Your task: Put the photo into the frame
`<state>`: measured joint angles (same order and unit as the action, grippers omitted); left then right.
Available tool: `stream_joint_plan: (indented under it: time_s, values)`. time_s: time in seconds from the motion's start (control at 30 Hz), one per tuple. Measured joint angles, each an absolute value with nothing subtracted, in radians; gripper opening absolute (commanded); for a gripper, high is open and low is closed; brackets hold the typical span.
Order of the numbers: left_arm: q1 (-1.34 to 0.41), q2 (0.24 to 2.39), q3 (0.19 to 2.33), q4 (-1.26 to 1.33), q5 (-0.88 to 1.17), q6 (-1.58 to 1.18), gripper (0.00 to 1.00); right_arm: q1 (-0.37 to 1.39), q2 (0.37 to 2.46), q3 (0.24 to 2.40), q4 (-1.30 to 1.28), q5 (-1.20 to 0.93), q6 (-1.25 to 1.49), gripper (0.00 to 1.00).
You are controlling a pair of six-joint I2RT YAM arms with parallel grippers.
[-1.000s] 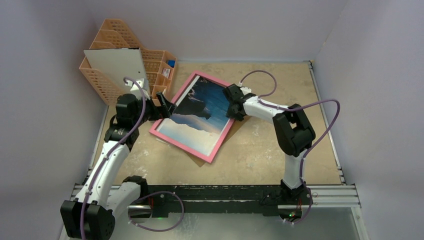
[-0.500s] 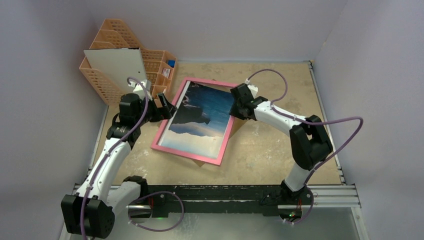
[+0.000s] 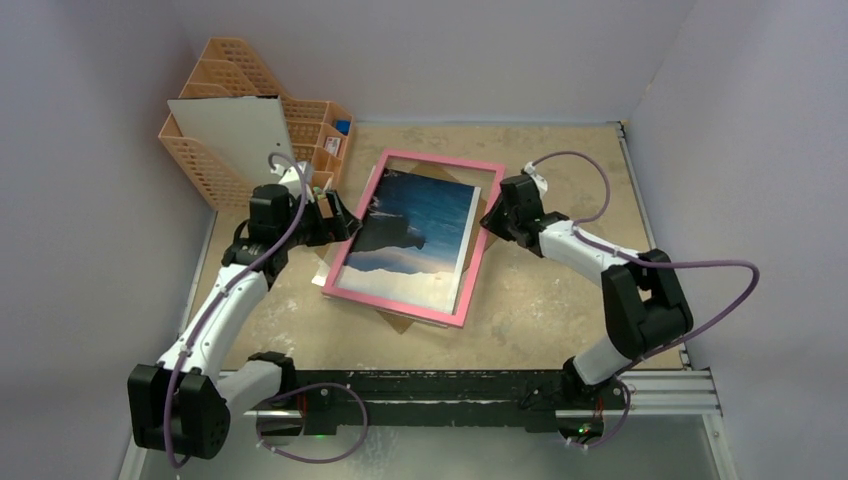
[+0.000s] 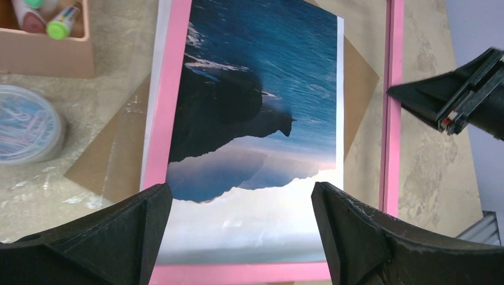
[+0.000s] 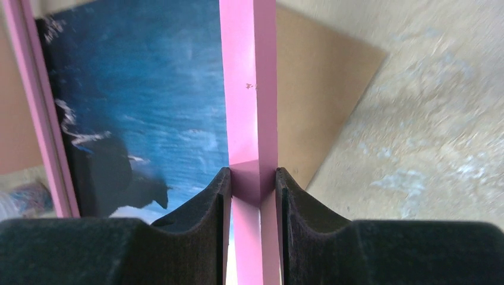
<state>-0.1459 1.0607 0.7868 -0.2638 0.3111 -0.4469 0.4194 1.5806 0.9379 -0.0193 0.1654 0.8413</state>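
Clamping the frame (image 3: 393, 306) by its right rail w/ R fingers (image 5: 202, 225), pink bar pinched between both. Hovering L fingers (image 4: 119, 237) fully spread, gripping nothing, at frame's left rail. Finding the photo (image 3: 420, 215) picture-up on brown backing board (image 5: 309, 89) mid-bench (image 3: 560, 300), inside frame opening but skewed toward left rail, board showing along the right.

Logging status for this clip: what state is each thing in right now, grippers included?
frame: pink face up, lying over the photo, one long rail clamped.
photo: picture side up, crooked, one long edge under the opposite rail.
backing board: flat underneath, corners poking out.
right gripper: shut on the frame.
left gripper: open, holding nothing.
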Motion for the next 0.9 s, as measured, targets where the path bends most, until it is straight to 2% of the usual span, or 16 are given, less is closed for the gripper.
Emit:
stream_joint_plan:
  time_s: [0.37, 0.57, 0.8, 0.87, 0.9]
  values:
    - [-0.273, 1.113, 0.810, -0.238, 0.313, -0.470, 0.93, 0.370, 1.425, 0.927, 0.093, 0.111, 0.846, 0.10]
    - [-0.422, 1.190, 0.812, -0.109, 0.334, -0.534, 0.93, 0.363, 1.389, 0.935, 0.077, 0.105, 0.850, 0.12]
    - [-0.658, 1.398, 0.880, -0.002, 0.244, -0.568, 0.87, 0.363, 1.417, 0.930, 0.035, 0.112, 0.852, 0.36]
    - [-0.729, 1.491, 0.949, -0.001, 0.183, -0.573, 0.84, 0.363, 1.444, 0.930, 0.009, 0.119, 0.852, 0.51]
    - [-0.762, 1.538, 0.990, -0.005, 0.154, -0.575, 0.82, 0.363, 1.459, 0.930, -0.008, 0.125, 0.852, 0.55]
